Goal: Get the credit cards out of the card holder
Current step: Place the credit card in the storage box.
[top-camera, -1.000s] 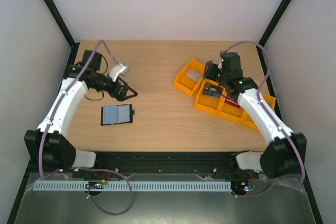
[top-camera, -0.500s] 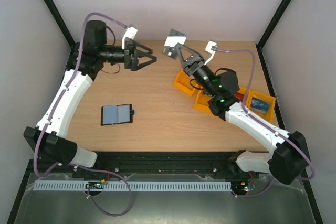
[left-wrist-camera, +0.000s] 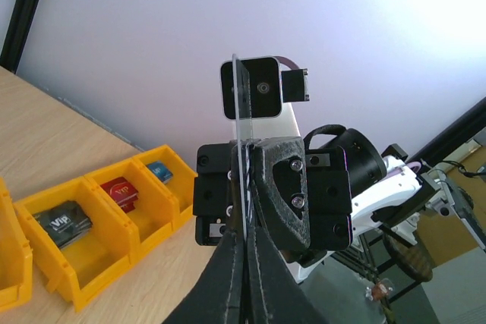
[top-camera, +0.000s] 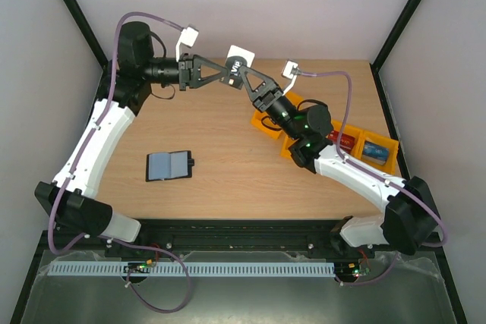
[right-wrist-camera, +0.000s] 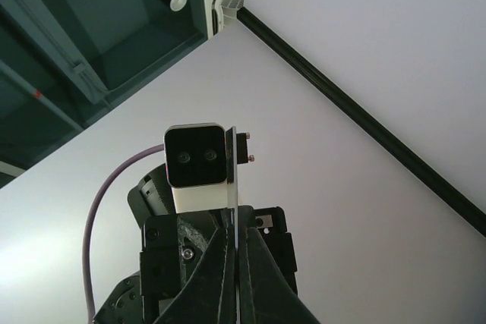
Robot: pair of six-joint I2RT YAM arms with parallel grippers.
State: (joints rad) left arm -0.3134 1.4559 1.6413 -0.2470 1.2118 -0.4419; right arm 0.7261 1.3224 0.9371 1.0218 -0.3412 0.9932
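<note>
Both arms are raised above the back of the table, tip to tip. A pale credit card (top-camera: 240, 56) stands between them, with my left gripper (top-camera: 227, 75) and my right gripper (top-camera: 241, 78) both shut on it. The left wrist view shows that card (left-wrist-camera: 241, 111) edge-on, pinched by my left gripper (left-wrist-camera: 247, 221) with the right gripper's black body just behind. In the right wrist view the card (right-wrist-camera: 235, 180) is a thin line in my right gripper (right-wrist-camera: 237, 227). The black card holder (top-camera: 168, 165) lies open on the table, pale pockets up, far below both grippers.
Orange trays (top-camera: 313, 158) stand at the right of the table. They hold a red card (top-camera: 343, 140), a blue card (top-camera: 373, 149) and a black card (left-wrist-camera: 64, 221). The side walls have black frame bars.
My right arm lifted the pale card from the trays toward the middle. The left gripper swung right to meet it and went from wide open to shut on the card.
</note>
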